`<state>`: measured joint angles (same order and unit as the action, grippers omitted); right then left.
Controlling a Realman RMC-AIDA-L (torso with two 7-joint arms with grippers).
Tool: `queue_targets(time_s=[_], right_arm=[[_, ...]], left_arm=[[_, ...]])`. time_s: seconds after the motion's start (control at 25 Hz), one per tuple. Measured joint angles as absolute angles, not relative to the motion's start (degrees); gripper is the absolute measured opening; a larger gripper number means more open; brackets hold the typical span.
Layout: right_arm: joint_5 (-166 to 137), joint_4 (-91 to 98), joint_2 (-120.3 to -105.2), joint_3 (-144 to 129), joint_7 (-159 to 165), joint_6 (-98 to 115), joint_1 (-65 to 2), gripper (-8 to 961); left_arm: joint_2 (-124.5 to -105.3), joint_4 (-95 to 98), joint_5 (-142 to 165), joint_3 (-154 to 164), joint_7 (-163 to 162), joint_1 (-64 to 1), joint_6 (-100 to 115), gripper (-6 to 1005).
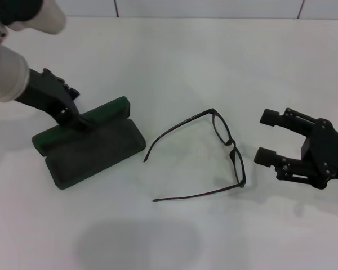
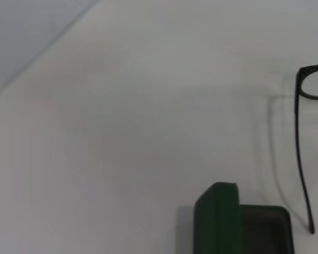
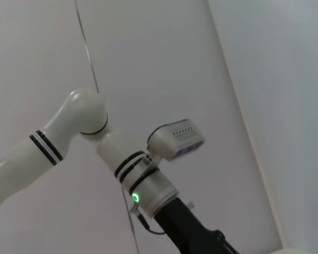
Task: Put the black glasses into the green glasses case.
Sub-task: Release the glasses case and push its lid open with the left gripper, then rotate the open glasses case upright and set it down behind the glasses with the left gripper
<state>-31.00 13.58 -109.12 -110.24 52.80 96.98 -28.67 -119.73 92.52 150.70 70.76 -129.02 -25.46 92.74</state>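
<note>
The green glasses case lies open on the white table at the left, its lid standing up at the back. It also shows in the left wrist view. My left gripper is moving at the middle of the lid's top edge. The black glasses lie unfolded in the middle of the table, right of the case, temple arms pointing toward the case. One temple arm shows in the left wrist view. My right gripper is open and empty, just right of the glasses' lenses, well above the table.
The white table runs to a tiled wall at the back. The right wrist view shows only my left arm and the wall.
</note>
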Motion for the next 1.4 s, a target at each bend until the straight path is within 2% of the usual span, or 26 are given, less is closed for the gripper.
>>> queue_targets(time_s=[0.64,0.88,1.16,1.32,1.4], right_arm=[[-31.1,13.5,-109.39,-110.4,52.2,95.0,-28.8,822],[-31.1,13.5,-109.53,-110.4,52.1,95.0,-28.5,819],[-32.9,13.8,-109.75,-110.5,52.1,95.2,-28.5,816],[-36.9,14.2,-110.95,-110.3,52.6,95.6,-29.9,814],[-37.8,14.2,-111.77,-110.4,52.7,95.9,-30.4,813]], left_arm=[[-119.57,80.0,157.5,71.7,-134.4,-30.6,89.3,603],[-119.62,80.3,158.0,73.9,-134.5,-30.6,89.2,371],[-119.58,85.0,160.8,75.7,-134.4,-30.9,89.0,258],[-119.46,90.7,162.2,76.2,-133.3,-32.7,88.0,194],[-119.55,92.1,161.9,76.6,-130.8,-33.9,86.1,194]])
